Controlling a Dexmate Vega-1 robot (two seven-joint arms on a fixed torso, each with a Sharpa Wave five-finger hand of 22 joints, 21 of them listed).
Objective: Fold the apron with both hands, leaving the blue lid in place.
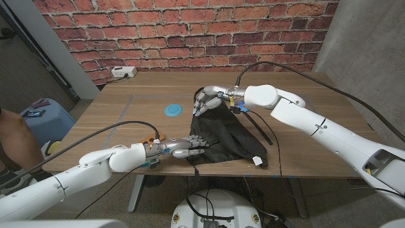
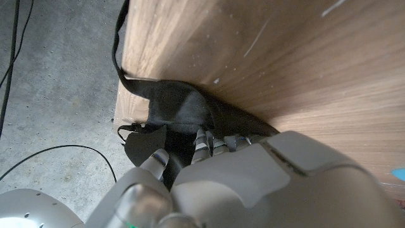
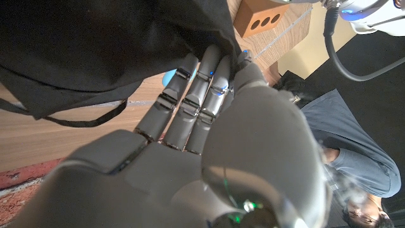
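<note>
Left hand: I have it lying open on the near corner of the black fabric apron at the table's front edge; fingers rest on the cloth.
Right hand: I see it pinching the apron's far corner, lifted just off the wooden table.
Apron: spread between my two hands at the table's middle, a white tag at its near right corner, one strap hanging over the edge.
Round blue lid: on the table just left of the right hand, clear of the cloth.
Person: beside the table.
</note>
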